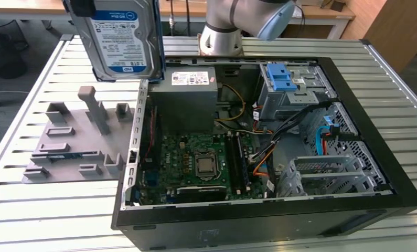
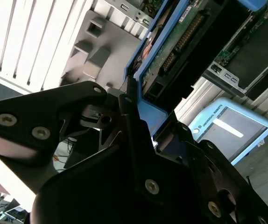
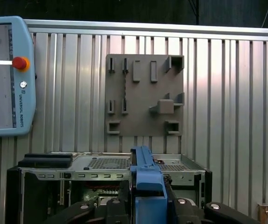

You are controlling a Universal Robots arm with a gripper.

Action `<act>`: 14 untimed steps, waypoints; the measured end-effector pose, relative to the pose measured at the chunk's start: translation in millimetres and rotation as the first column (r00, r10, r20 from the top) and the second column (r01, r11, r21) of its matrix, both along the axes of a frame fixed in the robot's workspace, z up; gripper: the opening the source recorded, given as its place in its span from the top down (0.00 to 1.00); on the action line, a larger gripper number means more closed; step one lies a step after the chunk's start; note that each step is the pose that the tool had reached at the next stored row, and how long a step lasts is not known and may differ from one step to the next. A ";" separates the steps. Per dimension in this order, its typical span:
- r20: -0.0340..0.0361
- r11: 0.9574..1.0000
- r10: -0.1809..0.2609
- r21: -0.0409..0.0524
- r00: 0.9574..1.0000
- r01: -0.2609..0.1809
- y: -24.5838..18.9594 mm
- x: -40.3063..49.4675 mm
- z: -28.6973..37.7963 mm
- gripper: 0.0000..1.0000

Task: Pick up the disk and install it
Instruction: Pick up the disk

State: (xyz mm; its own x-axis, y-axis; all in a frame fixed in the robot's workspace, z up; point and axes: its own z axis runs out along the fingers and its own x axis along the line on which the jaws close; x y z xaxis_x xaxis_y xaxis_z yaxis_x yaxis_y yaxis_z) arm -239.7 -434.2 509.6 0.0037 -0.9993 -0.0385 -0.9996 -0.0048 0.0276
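Exterior view, disk (image 1: 120,39): upright in the air at the exterior view's upper left, label facing the camera. Its lower end shows by the far left corner of the computer case (image 1: 264,220).
Exterior view, computer case: lying open on the slatted table (image 1: 26,210), with the circuit board and a drive cage (image 1: 292,86) showing inside.
Exterior view, grey holder (image 1: 75,142): flat on the table, just beside the case on the exterior view's left.
Exterior view, arm (image 1: 229,23): its base stands behind the case.
Second wrist view, gripper (image 2: 143,121): black fingers (image 2: 127,109) pressed against the disk's blue frame, pinching it.
Second wrist view, disk (image 2: 180,42): circuit-board side showing, reaching away from the gripper.
Second wrist view, control tablet (image 2: 232,126): on the table beyond the disk.
First wrist view, disk (image 3: 145,179): seen edge-on as a blue frame, clamped between the gripper's (image 3: 148,207) black parts.
First wrist view, grey holder (image 3: 145,93): on the table beyond the open case (image 3: 101,163), well apart from the disk.
First wrist view, control tablet (image 3: 5,74): lying on the table.
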 end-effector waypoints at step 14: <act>0.000 1.000 0.000 0.000 1.000 0.000 -3.8 54.2 -6.2 0.64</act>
